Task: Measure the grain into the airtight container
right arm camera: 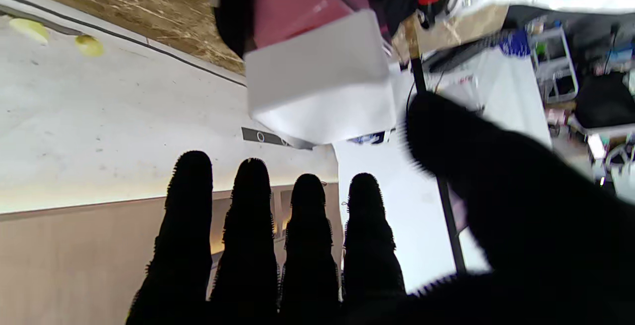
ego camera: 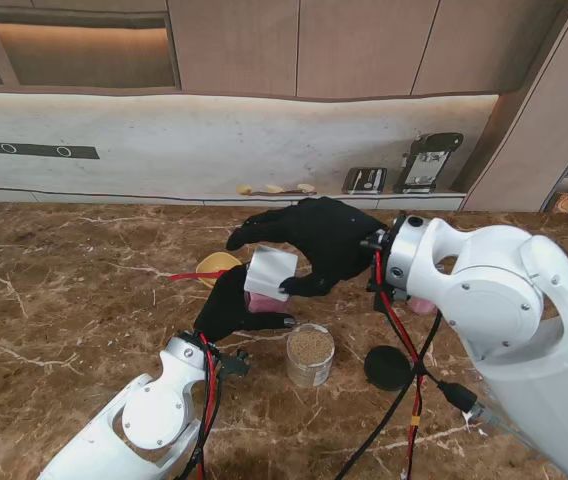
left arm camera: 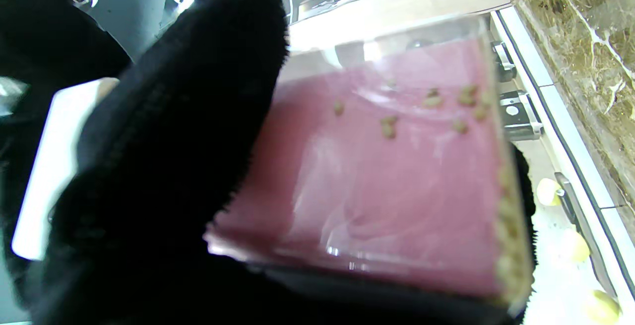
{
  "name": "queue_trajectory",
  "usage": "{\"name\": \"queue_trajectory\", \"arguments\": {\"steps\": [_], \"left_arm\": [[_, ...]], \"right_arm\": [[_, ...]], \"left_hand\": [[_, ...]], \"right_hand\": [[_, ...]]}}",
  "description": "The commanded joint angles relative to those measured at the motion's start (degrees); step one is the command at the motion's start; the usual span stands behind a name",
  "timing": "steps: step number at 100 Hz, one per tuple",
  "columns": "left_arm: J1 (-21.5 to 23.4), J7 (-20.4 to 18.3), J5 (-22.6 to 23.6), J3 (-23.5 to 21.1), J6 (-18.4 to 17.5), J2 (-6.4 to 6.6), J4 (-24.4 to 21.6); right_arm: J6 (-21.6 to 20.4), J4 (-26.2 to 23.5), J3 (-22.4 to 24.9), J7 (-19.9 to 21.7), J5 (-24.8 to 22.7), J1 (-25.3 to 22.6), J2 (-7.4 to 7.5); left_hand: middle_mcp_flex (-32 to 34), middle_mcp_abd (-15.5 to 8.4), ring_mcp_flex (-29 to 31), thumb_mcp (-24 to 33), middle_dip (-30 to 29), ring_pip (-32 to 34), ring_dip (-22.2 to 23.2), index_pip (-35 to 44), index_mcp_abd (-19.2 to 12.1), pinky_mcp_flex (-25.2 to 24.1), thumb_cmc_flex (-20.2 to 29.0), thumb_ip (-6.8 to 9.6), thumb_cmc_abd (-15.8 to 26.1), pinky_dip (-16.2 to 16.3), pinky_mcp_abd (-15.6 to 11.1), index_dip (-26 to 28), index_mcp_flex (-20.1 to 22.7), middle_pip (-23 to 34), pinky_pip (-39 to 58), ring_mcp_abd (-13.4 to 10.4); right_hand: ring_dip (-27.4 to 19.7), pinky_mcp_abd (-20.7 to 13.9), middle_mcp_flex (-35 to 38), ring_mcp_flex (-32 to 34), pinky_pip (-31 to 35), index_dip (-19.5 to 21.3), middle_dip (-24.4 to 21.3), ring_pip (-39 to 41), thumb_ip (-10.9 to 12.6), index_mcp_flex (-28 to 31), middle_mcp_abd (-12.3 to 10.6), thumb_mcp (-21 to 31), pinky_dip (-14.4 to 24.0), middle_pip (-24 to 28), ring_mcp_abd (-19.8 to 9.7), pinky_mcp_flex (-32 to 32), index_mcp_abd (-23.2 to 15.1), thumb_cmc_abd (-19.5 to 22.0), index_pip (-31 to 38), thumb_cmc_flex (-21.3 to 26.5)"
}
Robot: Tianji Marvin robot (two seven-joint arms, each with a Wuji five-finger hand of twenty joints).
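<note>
brown marble table (ego camera: 64, 300), jar (ego camera: 310, 355) of grain on it. left hand (ego camera: 232, 305) grips a pink box (left arm camera: 377, 176); right hand (ego camera: 319, 240) spread at its white cap (ego camera: 270, 272). pinch the cap squarely and keep the box level.

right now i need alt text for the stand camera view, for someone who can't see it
Two black-gloved robot hands meet over a brown marble table: the left hand holds a pink container with a white lid, the right hand open around the lid. Nearer to me stand a grain-filled jar and a black round lid.
</note>
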Motion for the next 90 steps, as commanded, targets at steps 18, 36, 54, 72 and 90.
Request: {"name": "queue_trajectory", "arguments": {"steps": [18,36,54,72,90], "left_arm": [[0.0,-0.4,0.1,0.0,0.1,0.09,-0.2],[0.0,-0.4,0.2,0.0,0.4,0.11,-0.2],[-0.2,-0.6,0.1,0.2,0.4,0.1,-0.1],[-0.4,-0.6,-0.1,0.4,0.2,0.07,0.1],[-0.3,-0.5,-0.1,0.5,0.0,0.04,0.1]], "right_arm": [[-1.6,2.0,0.0,4.9,0.9,2.0,1.72],[-2.8,2.9,-1.3,5.2,-0.1,2.4,1.87],[-3.4,3.2,-2.7,3.5,-1.4,2.7,1.53],[-3.8,3.9,-4.4,1.2,-3.8,3.2,1.02],[-2.2,4.4,-5.4,-1.7,-5.3,2.8,0.31]], "left_hand": [[5.1,-7.7,5.9,20.5,0.6,5.6,2.7,23.8,-17.0,0.4,13.3,-0.78,30.4,-0.1,-3.8,0.9,16.2,7.0,0.7,-3.9],[5.1,-7.6,5.9,20.5,0.5,5.6,2.7,23.9,-17.1,0.4,13.3,-0.76,30.4,-0.1,-3.8,0.9,16.1,7.0,0.7,-3.9],[5.2,-7.7,6.0,20.4,0.5,5.7,2.6,23.9,-17.1,0.4,13.3,-0.74,30.4,-0.1,-3.8,1.0,16.2,7.0,0.7,-3.9],[5.2,-7.6,6.0,20.5,0.5,5.7,2.7,23.9,-17.1,0.4,13.3,-0.73,30.4,-0.1,-3.7,1.0,16.2,7.1,0.7,-3.8],[5.2,-7.6,5.9,20.5,0.6,5.7,2.7,23.9,-17.0,0.4,13.3,-0.74,30.4,-0.1,-3.7,1.0,16.2,7.1,0.7,-3.9]], "right_hand": [[-1.5,0.9,-3.4,-3.0,-3.5,4.3,-0.5,-1.0,-5.1,-0.9,0.3,18.1,1.6,-0.6,0.4,-1.4,-9.0,-7.2,1.0,9.5],[0.0,0.0,-2.4,0.6,-2.0,10.9,2.2,1.5,-7.3,0.1,-0.8,14.4,1.7,2.4,-1.0,1.5,-13.1,-7.4,5.3,12.7],[5.4,-0.8,1.2,5.8,1.8,16.1,8.1,7.5,-8.8,4.1,-2.5,8.8,2.7,8.0,-3.4,5.1,-15.0,-8.1,9.1,9.1],[10.1,-2.4,10.2,14.6,9.3,16.9,11.9,14.9,-9.2,8.8,-4.3,7.1,4.5,12.3,-5.0,13.2,-14.6,-7.5,11.9,9.1],[12.2,-2.3,17.8,19.9,16.3,16.0,13.1,18.6,-11.1,14.2,-3.8,-1.8,4.6,13.4,-4.8,17.2,-11.6,-5.5,16.1,-2.0]]}}
